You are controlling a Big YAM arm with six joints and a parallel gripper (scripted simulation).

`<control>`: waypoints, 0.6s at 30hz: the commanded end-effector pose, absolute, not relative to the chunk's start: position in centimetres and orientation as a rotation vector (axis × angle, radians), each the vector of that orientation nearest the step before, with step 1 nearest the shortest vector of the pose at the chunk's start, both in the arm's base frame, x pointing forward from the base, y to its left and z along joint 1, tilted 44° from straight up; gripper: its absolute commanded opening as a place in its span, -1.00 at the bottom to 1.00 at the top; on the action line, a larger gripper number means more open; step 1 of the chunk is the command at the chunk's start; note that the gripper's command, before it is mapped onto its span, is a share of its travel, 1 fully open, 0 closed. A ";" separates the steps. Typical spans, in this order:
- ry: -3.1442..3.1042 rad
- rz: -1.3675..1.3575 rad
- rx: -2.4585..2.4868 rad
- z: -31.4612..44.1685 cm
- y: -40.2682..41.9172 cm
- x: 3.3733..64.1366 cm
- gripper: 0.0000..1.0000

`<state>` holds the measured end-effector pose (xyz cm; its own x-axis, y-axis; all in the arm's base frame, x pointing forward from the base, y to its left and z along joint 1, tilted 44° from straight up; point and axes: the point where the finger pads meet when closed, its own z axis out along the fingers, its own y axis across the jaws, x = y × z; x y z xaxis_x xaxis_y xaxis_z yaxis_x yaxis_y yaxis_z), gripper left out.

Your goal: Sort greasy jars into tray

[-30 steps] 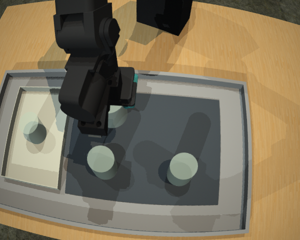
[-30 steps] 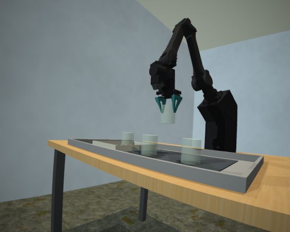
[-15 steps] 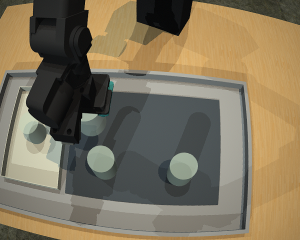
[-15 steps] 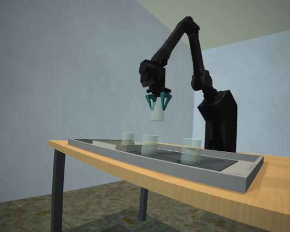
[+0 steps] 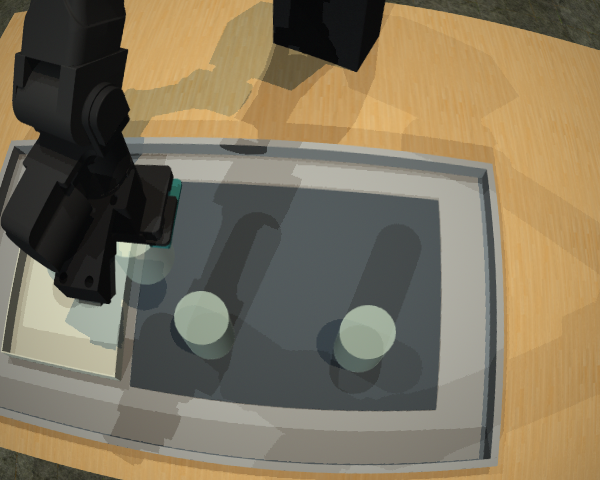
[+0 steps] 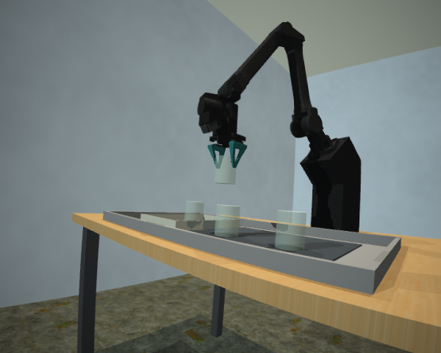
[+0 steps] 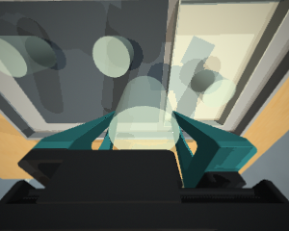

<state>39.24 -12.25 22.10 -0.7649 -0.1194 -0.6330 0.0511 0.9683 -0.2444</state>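
Exterior view: gripper (image 6: 226,167) (image 7: 144,115) part-open, clamping jar (image 6: 225,175) (image 7: 144,127), apparently carrying it trayward, next needing lowering inside tray (image 5: 62,365) (image 6: 158,219) (image 7: 175,53) near table's left edge, top view.
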 end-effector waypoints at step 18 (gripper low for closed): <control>2.409 -0.340 -0.063 26.3 -17.6 41.7 -1.00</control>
<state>40.73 -16.30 24.64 -0.7651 -0.1219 -0.6323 0.0466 0.9688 -0.2433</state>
